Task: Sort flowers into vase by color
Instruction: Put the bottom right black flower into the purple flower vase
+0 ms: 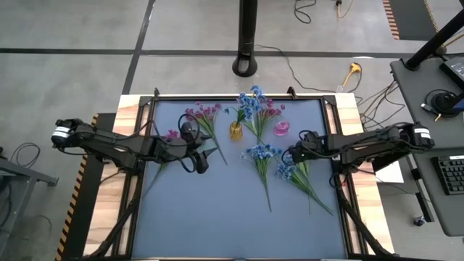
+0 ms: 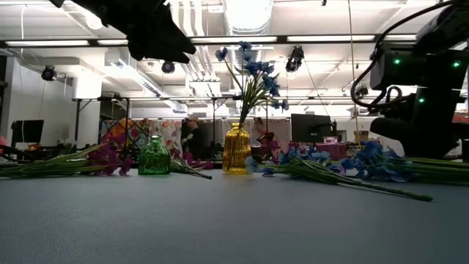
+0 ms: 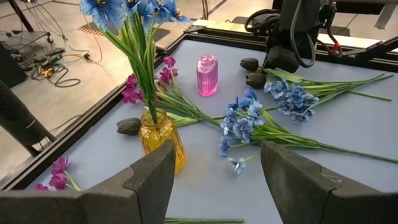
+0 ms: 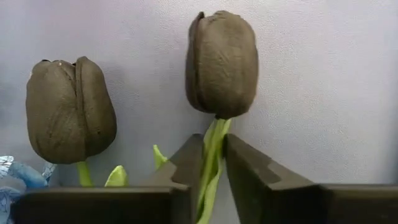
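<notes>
My right gripper (image 4: 213, 148) reaches in low from the table's right side (image 1: 291, 154) and is shut on the green stem of a dark tulip bud (image 4: 222, 62). A second dark bud (image 4: 70, 109) lies beside it. A third dark bud (image 3: 129, 126) lies next to the yellow vase (image 3: 160, 142), which holds blue flowers (image 3: 134, 9). My left gripper (image 3: 217, 158) is open and empty, hovering left of the vases (image 1: 201, 159). Blue sprigs (image 1: 262, 153) and pink sprigs (image 1: 204, 113) lie flat on the mat. My right gripper pinches the tulip's stem (image 4: 212, 163) between its two fingers, just below the bud. The fingers come in low from the table's right, and the stem runs back between them. The bud points away past the fingertips, close over the mat; whether it is lifted cannot be told.
A pink vase (image 3: 207, 75) stands beyond the yellow one, and a green vase (image 2: 154, 156) stands to its left in the low view. Another blue sprig (image 1: 288, 172) lies by my right gripper. The table's raised frame (image 1: 239, 96) borders the mat. Bare mat lies toward the near edge.
</notes>
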Robot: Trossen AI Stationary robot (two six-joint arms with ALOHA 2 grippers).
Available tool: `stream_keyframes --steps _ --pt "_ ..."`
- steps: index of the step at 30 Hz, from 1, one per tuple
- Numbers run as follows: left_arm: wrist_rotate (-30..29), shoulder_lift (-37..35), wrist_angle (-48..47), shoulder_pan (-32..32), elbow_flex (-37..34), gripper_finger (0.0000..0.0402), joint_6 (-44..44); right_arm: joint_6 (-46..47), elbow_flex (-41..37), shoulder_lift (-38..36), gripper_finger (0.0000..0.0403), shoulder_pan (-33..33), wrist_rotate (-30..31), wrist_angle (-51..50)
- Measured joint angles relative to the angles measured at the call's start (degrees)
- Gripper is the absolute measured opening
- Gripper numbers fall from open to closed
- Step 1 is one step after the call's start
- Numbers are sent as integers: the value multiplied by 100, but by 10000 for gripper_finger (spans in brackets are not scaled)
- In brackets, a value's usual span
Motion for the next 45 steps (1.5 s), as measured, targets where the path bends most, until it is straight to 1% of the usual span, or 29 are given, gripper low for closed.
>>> stream_keyframes --steps 3,8,15,18,23,28,35,39,45 --pt "-119 0 23 0 0 220 -2 -2 38 2 35 0 24 0" --pt "-146 0 46 -2 0 220 -30 -183 163 -39 17 0 65 11" --pt "-146 0 53 -2 0 220 -44 -718 600 -364 13 0 235 14" --pt "-146 0 82 -2 0 220 -90 -992 864 -575 13 0 491 24" --pt "-144 0 159 -8 0 220 -238 -1639 1167 -913 13 2 1164 225" --pt "-138 0 168 -53 0 220 -556 -2469 1168 -1322 13 0 1370 982" --pt "-121 0 69 -136 0 220 -895 -3818 1166 -1819 13 0 1360 2420" --pt "-100 0 -50 -173 0 220 -1270 -4927 1164 -1971 13 0 1355 3375" --pt "-98 35 -26 -410 0 220 -1763 -6081 1102 -2024 13 0 1330 4914"
